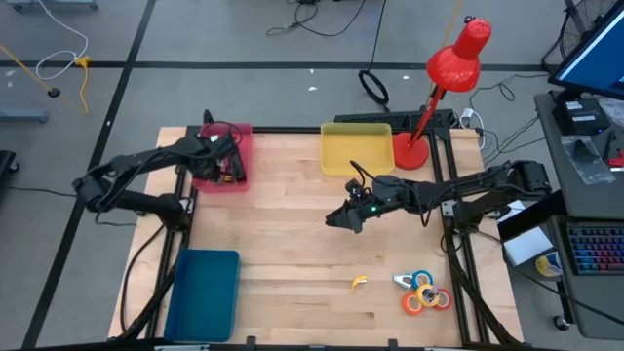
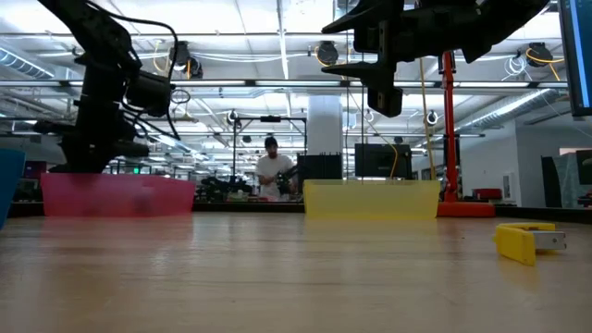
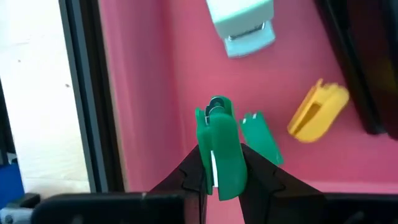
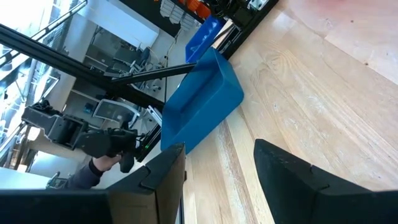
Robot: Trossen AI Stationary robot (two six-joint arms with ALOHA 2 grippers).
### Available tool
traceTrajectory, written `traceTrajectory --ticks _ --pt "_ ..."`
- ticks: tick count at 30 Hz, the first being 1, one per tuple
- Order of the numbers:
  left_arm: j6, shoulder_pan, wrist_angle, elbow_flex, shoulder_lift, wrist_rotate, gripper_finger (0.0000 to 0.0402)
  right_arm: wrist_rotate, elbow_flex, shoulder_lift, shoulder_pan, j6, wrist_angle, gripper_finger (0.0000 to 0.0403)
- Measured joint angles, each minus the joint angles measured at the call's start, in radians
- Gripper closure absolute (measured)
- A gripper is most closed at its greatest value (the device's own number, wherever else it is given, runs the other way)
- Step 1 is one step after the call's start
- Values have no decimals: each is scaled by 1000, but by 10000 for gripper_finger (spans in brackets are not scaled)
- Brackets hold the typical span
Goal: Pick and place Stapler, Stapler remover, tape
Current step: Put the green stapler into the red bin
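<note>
My left gripper (image 3: 221, 163) is over the pink tray (image 1: 241, 136) at the table's far left, shut on a green staple remover (image 3: 219, 140). A pale stapler (image 3: 241, 25), a yellow staple remover (image 3: 317, 112) and a second green piece (image 3: 261, 138) lie on the tray floor. My right gripper (image 1: 343, 218) hangs open above the middle of the table, touching nothing. The tape rolls (image 1: 425, 292) lie flat at the near right, with another yellow staple remover (image 1: 359, 283) on the wood beside them. My left gripper pinches the green staple remover between its two fingers (image 3: 194, 169), which sit on its two flat sides near its rear end (image 3: 224, 180). The fingers point down into the pink tray. Whether the remover's front end touches the tray floor, I cannot tell.
A yellow tray (image 1: 356, 148) stands at the far middle and a blue tray (image 1: 203, 292) at the near left. A red desk lamp (image 1: 434, 97) stands by the far right corner. Bare wood lies between the trays. A person (image 2: 271, 171) is in the room beyond.
</note>
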Motion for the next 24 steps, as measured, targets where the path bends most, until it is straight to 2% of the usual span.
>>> traceTrajectory --ticks 11,24 --pt "23 70 23 0 141 25 331 0 0 0 0 0 0 222" --pt "55 72 62 0 148 36 321 0 0 0 0 1 0 227"
